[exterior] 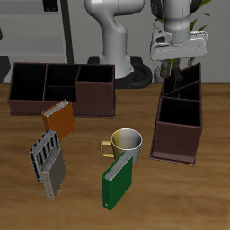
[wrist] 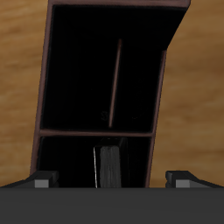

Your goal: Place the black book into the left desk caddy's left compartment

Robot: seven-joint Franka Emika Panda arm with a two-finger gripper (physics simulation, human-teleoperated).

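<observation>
The left desk caddy is the long, narrow dark brown box seen end-on. It also shows in the wrist view. My gripper hangs over its far end. The black book stands upright and a little tilted in the caddy's end section farthest back. In the wrist view the book shows edge-on inside that section, below my gripper. The fingers stand wide apart and do not touch it. The gripper is open.
A wide brown caddy stands at the back. An orange book and a grey striped book lie before it. A yellow mug and a green book stand on the table.
</observation>
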